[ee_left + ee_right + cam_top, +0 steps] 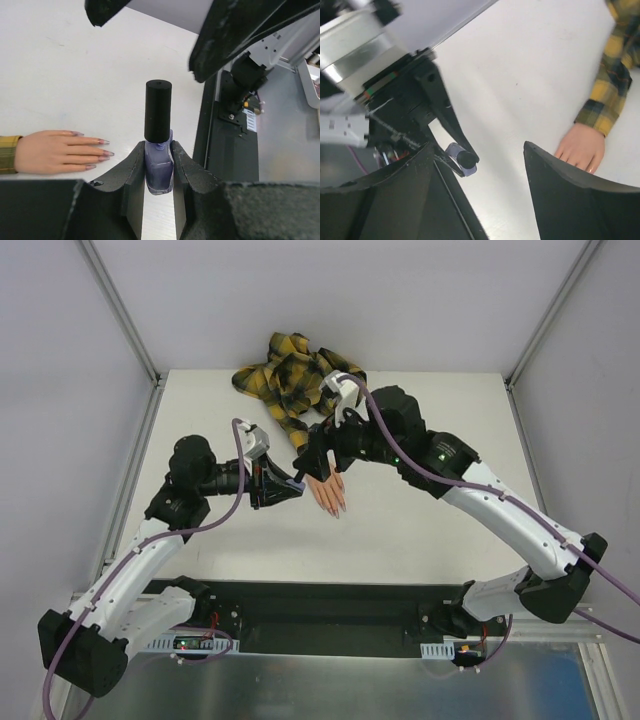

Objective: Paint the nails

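since the black cap (pixel 158 110) is on the small purple bottle (pixel 159 174), no polish can have reached the nails (pixel 102 149); the step in hand is judged to be opening the bottle. the next move calls for the right gripper (pixel 476 145) to come squarely onto the cap, close and twist it off while the bottle is kept from turning. the left gripper (pixel 158 146) clamps the bottle's glass body upright; it is held up clear of the table (pixel 420 500). the right gripper is spread wide and holds nothing, angled down over the cap. the nails tip the mannequin hand (pixel 50 150), lying flat, near the bottle but apart from it.
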Controlling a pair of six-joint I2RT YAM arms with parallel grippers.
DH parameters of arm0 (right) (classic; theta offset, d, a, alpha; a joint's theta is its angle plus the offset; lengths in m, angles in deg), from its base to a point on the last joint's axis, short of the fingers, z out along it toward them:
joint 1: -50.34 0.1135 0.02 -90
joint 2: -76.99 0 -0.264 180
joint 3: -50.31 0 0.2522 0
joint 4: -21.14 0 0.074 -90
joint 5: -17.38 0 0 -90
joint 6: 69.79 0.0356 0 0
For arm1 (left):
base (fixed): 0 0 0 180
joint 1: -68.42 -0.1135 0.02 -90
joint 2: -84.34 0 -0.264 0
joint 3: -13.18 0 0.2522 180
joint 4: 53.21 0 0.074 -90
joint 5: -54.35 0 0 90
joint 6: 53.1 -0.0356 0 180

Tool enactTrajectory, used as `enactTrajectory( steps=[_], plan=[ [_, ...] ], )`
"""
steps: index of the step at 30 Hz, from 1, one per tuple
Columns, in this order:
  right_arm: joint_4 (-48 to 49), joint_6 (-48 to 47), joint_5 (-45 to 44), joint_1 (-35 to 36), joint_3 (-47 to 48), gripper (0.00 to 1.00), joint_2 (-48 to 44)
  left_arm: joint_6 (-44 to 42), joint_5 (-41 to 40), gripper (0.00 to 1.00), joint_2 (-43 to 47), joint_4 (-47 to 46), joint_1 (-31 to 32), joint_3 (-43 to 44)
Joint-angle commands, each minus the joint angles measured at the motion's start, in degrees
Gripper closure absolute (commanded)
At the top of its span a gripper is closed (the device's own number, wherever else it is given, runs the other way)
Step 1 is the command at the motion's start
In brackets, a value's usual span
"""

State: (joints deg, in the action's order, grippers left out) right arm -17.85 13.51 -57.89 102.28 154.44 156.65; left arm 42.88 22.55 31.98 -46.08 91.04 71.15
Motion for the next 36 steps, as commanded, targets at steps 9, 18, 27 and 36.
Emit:
enactTrajectory(
  steps=[9, 18, 27, 36],
  plan=[
    [-4.7, 25.0, -30.0, 9.8, 6.3, 0.32, 3.7, 3.7, -11.3, 1.0, 7.5, -5.0, 2.3, -1.9],
    [-5.7, 26.8, -32.6, 12.9, 6.2, 0.63, 4.8, 3.4, -13.0, 1.0, 9.4, -5.1, 2.9, -2.4],
    [-3.0, 24.6, -31.0, 13.1, 2.4, 0.81, 2.7, 4.9, -11.0, 1.0, 10.2, -6.7, 2.9, -2.8],
    [18.3, -15.3, 17.3, 7.4, -16.9, 1.0, -9.0, 23.4, 13.9, 1.0, 10.3, -34.4, 3.0, -7.5]
  ],
)
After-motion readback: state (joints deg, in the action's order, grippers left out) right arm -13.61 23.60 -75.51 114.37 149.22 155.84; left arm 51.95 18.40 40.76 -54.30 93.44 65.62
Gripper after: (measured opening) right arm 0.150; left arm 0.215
